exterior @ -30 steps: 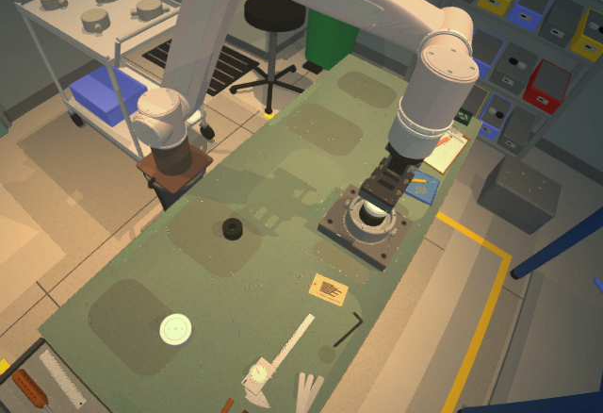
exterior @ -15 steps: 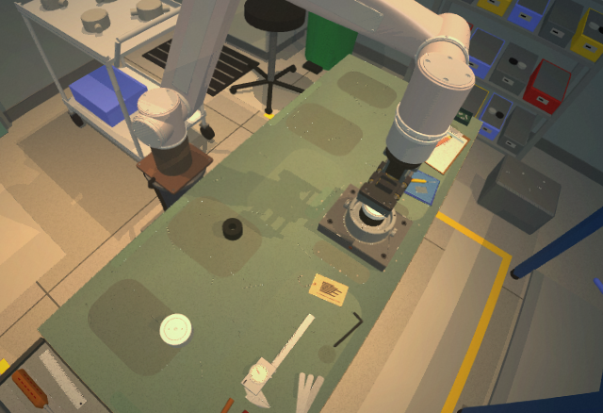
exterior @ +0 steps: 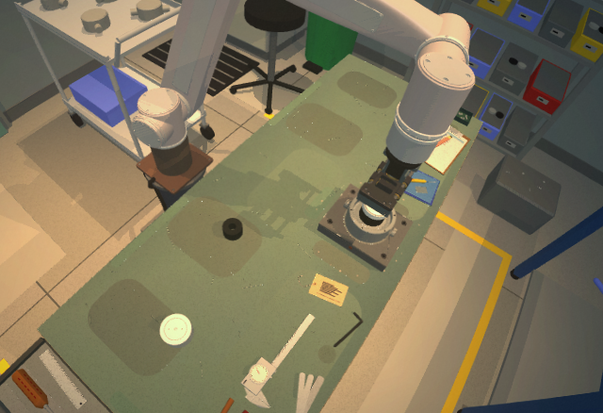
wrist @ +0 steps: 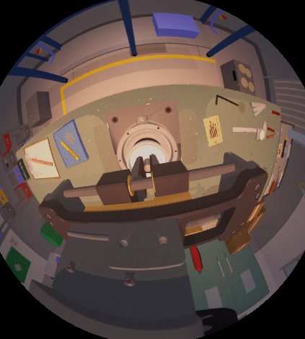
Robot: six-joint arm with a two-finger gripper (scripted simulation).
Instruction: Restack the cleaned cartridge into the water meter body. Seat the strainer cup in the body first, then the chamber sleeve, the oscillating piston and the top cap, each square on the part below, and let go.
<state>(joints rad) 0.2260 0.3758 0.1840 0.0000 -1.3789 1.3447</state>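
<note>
The water meter body (exterior: 366, 226) sits on a grey base plate at the right side of the green bench, its round bore facing up. A pale part, which I take to be the chamber sleeve (wrist: 149, 153), is held in my closed gripper (wrist: 147, 167) and sits low in the body's bore. The black oscillating piston (exterior: 232, 229) lies on a dark pad at the bench's middle left. The white top cap (exterior: 175, 329) lies flat on the pad nearest the front left corner. The strainer cup is hidden inside the body.
The bench's right edge runs just past the base plate, with a blue tray (exterior: 423, 187) and a clipboard (exterior: 446, 152) behind it. A yellow card (exterior: 328, 289), hex key (exterior: 349, 329) and caliper (exterior: 278, 357) lie toward the front. Bin shelves (exterior: 526, 33) stand at the right.
</note>
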